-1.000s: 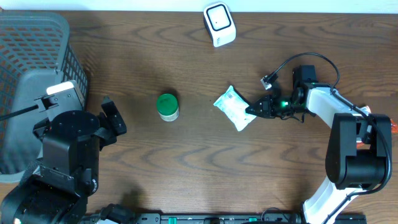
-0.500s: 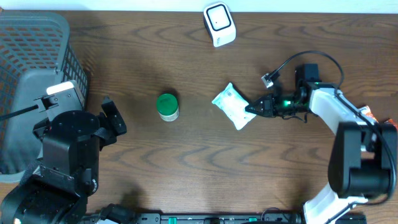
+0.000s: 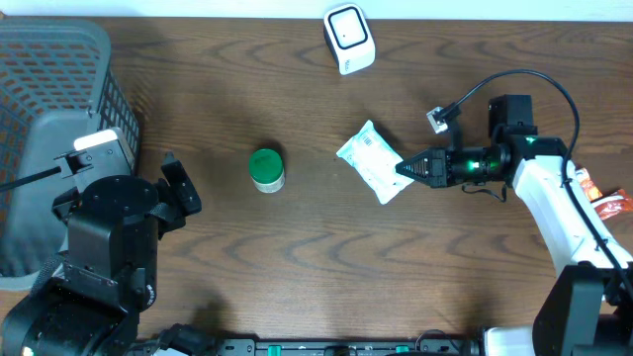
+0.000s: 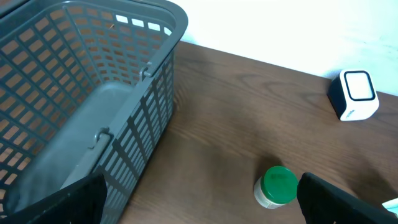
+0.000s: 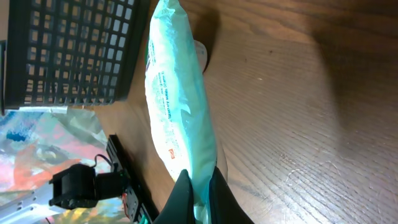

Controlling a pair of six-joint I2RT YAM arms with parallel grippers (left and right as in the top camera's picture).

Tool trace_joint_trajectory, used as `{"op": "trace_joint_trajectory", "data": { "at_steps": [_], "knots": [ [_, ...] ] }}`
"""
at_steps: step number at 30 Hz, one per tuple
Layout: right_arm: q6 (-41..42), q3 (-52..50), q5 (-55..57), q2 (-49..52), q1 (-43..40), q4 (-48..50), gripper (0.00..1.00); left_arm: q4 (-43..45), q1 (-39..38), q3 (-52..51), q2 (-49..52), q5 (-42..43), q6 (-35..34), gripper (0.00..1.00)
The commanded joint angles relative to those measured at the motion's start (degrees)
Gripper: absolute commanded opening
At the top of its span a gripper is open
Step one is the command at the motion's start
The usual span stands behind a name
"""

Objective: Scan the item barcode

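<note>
Overhead shows the right gripper [image 3: 404,169] clenched on just a corner of the packet [image 3: 368,161], so it might slip or flop barcode-away from the far scanner [image 3: 348,40], while the left gripper [image 3: 183,190] is spread wide and empty

Dark wood-grain table [image 3: 297,257], seen from above. A grey plastic mesh basket [image 3: 59,44] takes up the 10 o'clock corner. A small white scanner [image 3: 348,38] sits right at 12, near the back edge. A little jar [image 3: 266,169] with a green lid stands upright just left of centre, around 9. A white and mint packet [image 3: 372,163] is over by 2, though I can't tell if it's actually resting on the wood. There's a red wrapper [image 3: 605,203] at the 3 o'clock edge.
</note>
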Motion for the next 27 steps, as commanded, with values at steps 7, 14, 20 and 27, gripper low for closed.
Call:
{"op": "trace_joint_trajectory", "data": {
  "at_steps": [7,14,20,27],
  "knots": [
    [-1.1,0.1,-5.2,-1.7,0.0,-1.4,0.01,0.0,0.2,0.0,0.0,-0.7,-0.1,0.98],
    [-3.0,0.1,3.2,-1.7,0.2,3.8,0.02,0.0,0.2,0.0,0.0,-0.7,-0.1,0.98],
    [-3.0,0.1,27.6,-1.7,2.5,17.4,0.01,0.0,0.2,0.0,0.0,-0.7,-0.1,0.98],
    [-3.0,0.1,37.6,-0.9,7.0,35.3,0.01,0.0,0.2,0.0,0.0,-0.7,-0.1,0.98]
  ]
}}
